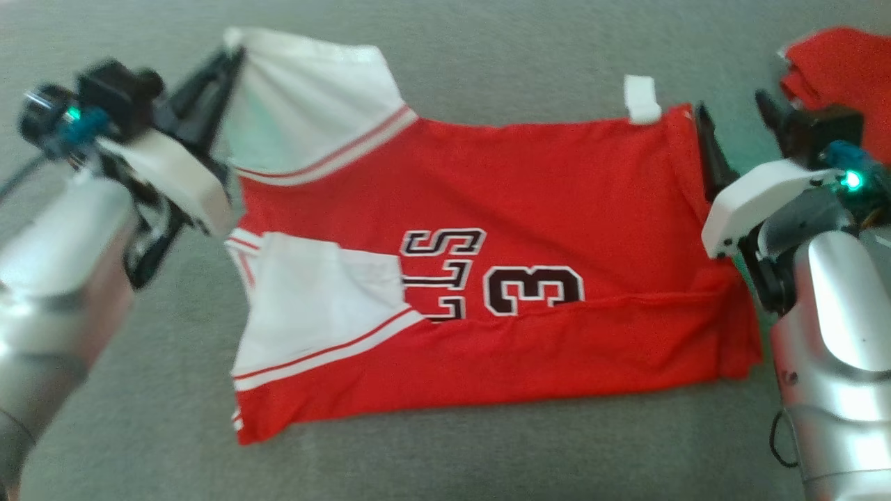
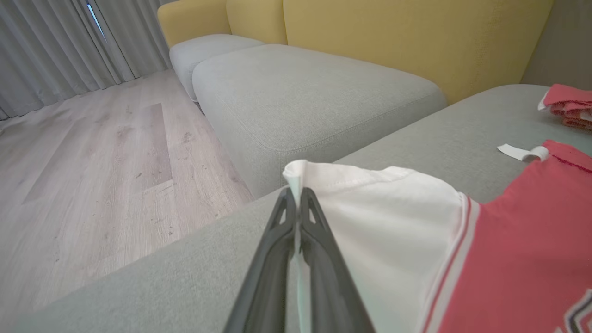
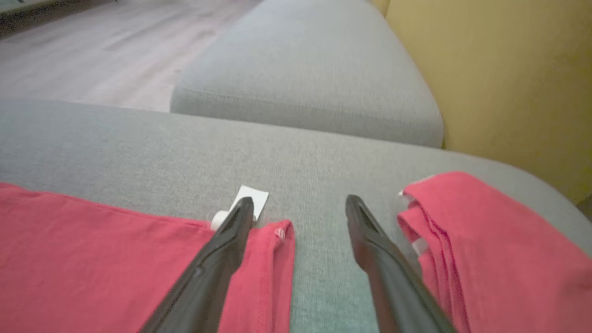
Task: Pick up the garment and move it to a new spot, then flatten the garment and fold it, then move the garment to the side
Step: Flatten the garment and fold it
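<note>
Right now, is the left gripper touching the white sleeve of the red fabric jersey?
Touching. The left wrist view shows the left gripper closed on the white sleeve edge of the red fabric jersey, cloth pinched between its dark fingers.

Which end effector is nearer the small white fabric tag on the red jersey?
Right. Right end effector: open, beside the small white fabric tag. Left end effector: pinching the far white sleeve.

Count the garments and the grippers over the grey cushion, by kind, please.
Garments: 2, the red-and-white jersey and the folded red garment.
Grippers: 2, the left gripper, shut on the jersey, and the right gripper, open.
Total: 4.
</note>
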